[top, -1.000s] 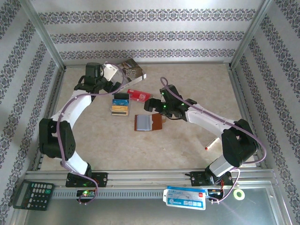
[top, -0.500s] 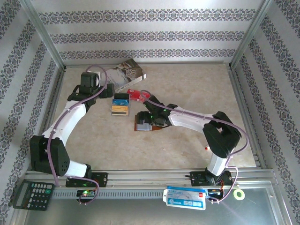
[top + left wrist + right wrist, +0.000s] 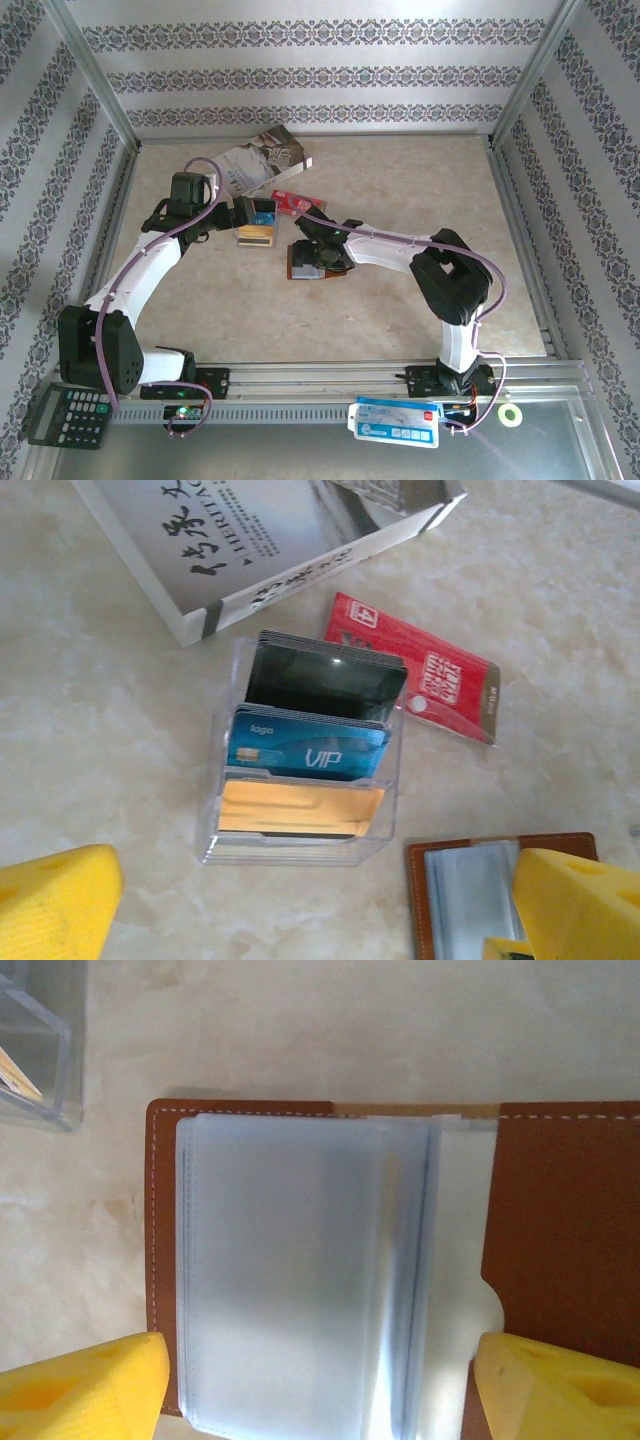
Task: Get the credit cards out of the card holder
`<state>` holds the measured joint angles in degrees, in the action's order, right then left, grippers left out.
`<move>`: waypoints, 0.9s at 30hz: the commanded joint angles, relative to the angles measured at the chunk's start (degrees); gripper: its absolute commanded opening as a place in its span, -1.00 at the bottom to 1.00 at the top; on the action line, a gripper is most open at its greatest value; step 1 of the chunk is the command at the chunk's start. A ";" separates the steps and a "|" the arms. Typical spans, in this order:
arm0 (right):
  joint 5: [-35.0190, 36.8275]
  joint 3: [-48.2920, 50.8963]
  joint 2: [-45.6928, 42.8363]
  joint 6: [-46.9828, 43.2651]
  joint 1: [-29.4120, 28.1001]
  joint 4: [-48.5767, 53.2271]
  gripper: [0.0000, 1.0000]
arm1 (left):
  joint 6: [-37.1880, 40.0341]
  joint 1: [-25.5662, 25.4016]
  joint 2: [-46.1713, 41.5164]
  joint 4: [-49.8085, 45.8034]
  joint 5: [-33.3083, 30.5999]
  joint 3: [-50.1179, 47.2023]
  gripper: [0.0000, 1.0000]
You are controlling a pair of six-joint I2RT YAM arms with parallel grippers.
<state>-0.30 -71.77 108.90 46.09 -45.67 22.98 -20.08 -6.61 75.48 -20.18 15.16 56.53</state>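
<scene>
The card holder, a brown leather wallet, lies open and flat with its pale blue-grey sleeves facing up. My right gripper hangs open just above it, one yellow finger off each side of the sleeves, touching nothing. From above, the card holder is partly under that gripper. The credit cards stand in a clear tiered stand: gold, blue VIP, dark. My left gripper is open beside the stand, its fingers empty.
A white-grey booklet lies at the back left. A red packet rests between stand and booklet. On the near rail sit a calculator, a blue-white packet and a tape roll. Metal frame rails edge the table.
My right arm has swung left and come down over the open card holder, jaws narrowing a little. The left gripper has moved from the booklet toward the clear stand.
</scene>
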 commanded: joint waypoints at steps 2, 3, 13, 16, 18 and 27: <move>1.69 -1.89 1.91 -0.30 -0.93 4.09 0.57 | -0.97 0.64 -1.63 3.40 2.25 -2.30 1.00; 1.78 -1.74 2.01 -0.21 -0.96 4.24 0.57 | -0.96 0.68 -1.87 3.57 2.24 -2.64 1.00; 1.87 0.26 4.12 0.89 -0.65 4.94 0.50 | -1.01 0.64 -0.34 3.96 4.35 -2.65 1.00; 1.35 0.65 4.78 1.11 -0.40 4.90 0.46 | -1.18 0.64 0.18 3.99 4.49 -2.57 1.00; 1.11 0.75 5.24 1.15 -0.35 4.90 0.44 | -1.24 0.64 0.61 3.85 4.69 -2.48 1.00; 1.74 2.28 6.52 1.99 0.54 6.10 0.29 | -2.60 0.70 2.67 3.75 6.88 -2.00 1.00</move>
<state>1.28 -72.36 111.53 46.72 -45.58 25.98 -20.88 -6.61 77.19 -17.56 20.25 53.84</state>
